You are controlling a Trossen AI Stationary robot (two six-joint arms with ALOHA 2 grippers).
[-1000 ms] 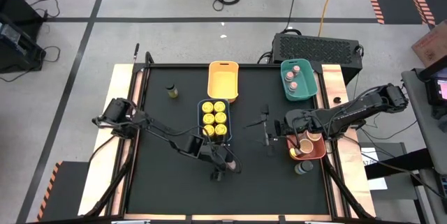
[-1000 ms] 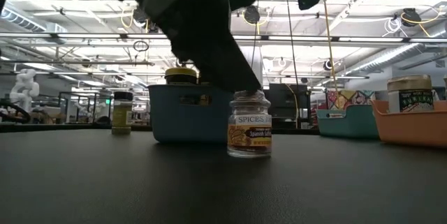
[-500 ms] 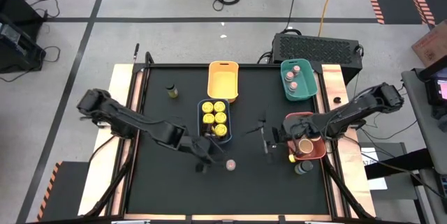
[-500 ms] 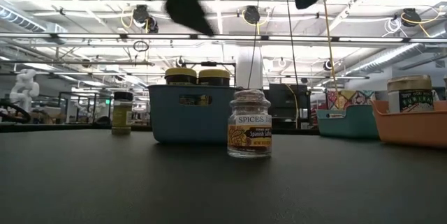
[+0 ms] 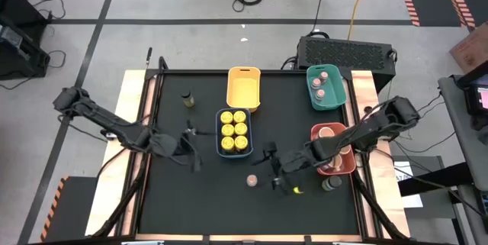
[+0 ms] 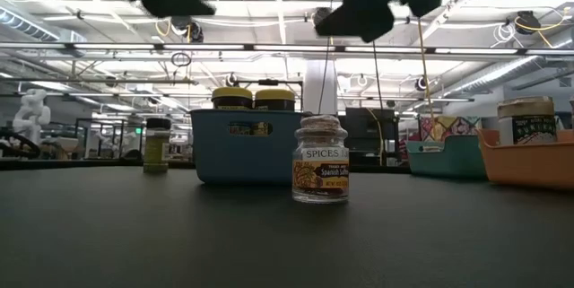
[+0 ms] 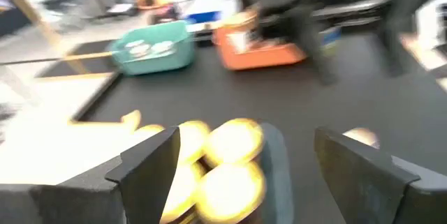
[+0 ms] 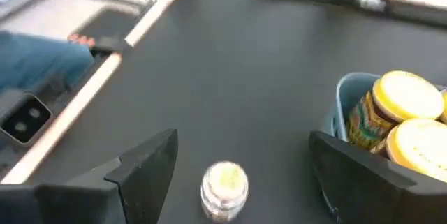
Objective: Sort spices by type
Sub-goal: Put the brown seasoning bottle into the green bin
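A small glass spice jar with a pinkish lid stands alone on the black table, near its front; the low view shows it upright. My right gripper hovers open just to the jar's right, above table height. The jar shows ahead of its fingers and is untouched. My left gripper is open and raised, left of the blue tray. That tray holds several yellow-lidded jars.
An empty yellow tray sits at the far middle. A green tray with pink-lidded jars is at the far right. A red tray with tubs is at the right, a dark-lidded jar in front of it. One jar stands far left.
My left gripper has drawn back from the lone jar toward the table's left edge and risen; the jar stays upright where it was. My right gripper has come from beside the red tray toward the jar, leftward and lower.
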